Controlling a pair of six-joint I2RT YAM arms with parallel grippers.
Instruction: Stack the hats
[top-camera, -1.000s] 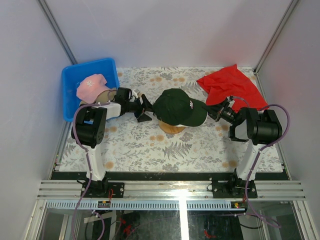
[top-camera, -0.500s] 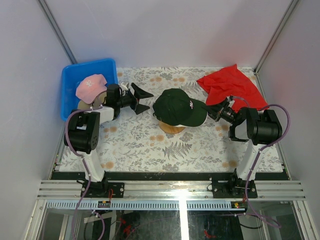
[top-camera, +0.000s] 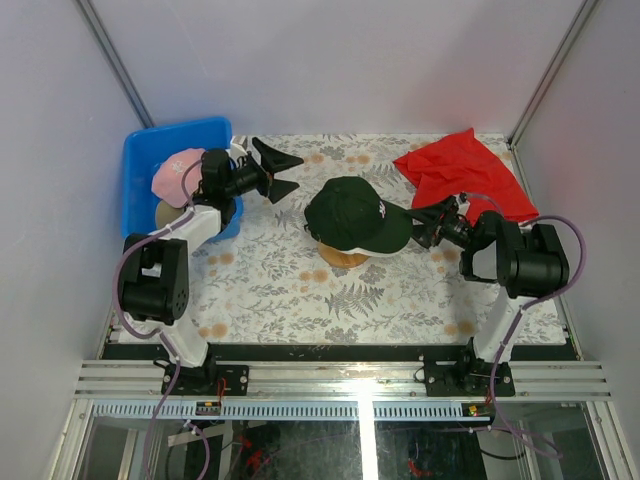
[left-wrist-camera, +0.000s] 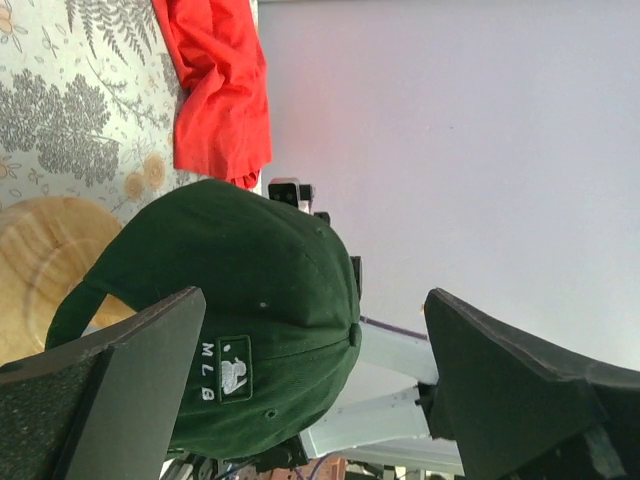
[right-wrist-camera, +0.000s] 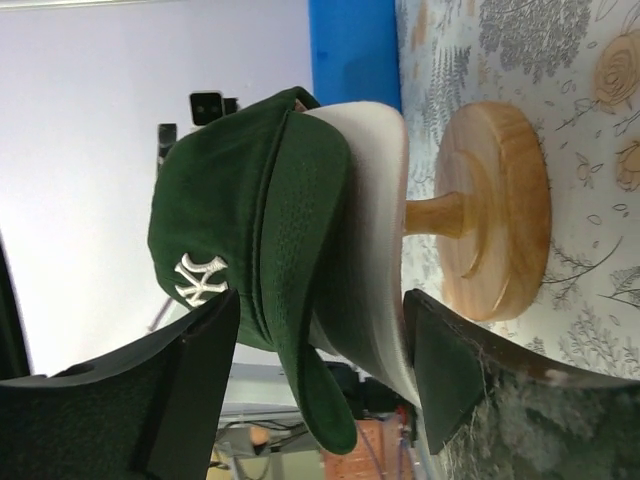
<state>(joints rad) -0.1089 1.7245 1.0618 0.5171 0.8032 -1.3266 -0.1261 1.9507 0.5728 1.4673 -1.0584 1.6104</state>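
Note:
A dark green hat (top-camera: 352, 213) sits on top of a white hat (right-wrist-camera: 378, 230) on the wooden stand (top-camera: 345, 258) at mid-table. The green hat (right-wrist-camera: 240, 190) has a white logo. My right gripper (top-camera: 419, 228) stands open at the hats' right side. In the right wrist view both brims lie between its spread fingers (right-wrist-camera: 185, 390), which do not press them. My left gripper (top-camera: 280, 172) hangs open and empty, back-left of the green hat (left-wrist-camera: 250, 300). A pink hat (top-camera: 176, 172) lies in the blue bin (top-camera: 150, 148), over a tan hat (top-camera: 168, 213).
A crumpled red cloth (top-camera: 462, 170) lies at the back right, just behind the right arm. The blue bin stands at the back-left corner against the wall. The stand's round wooden base (right-wrist-camera: 495, 210) rests on the floral table cover (top-camera: 330, 300).
My right gripper has opened and let go of the hats' brims. My left arm has drawn back from the green hat toward the bin, its jaws widening a little.

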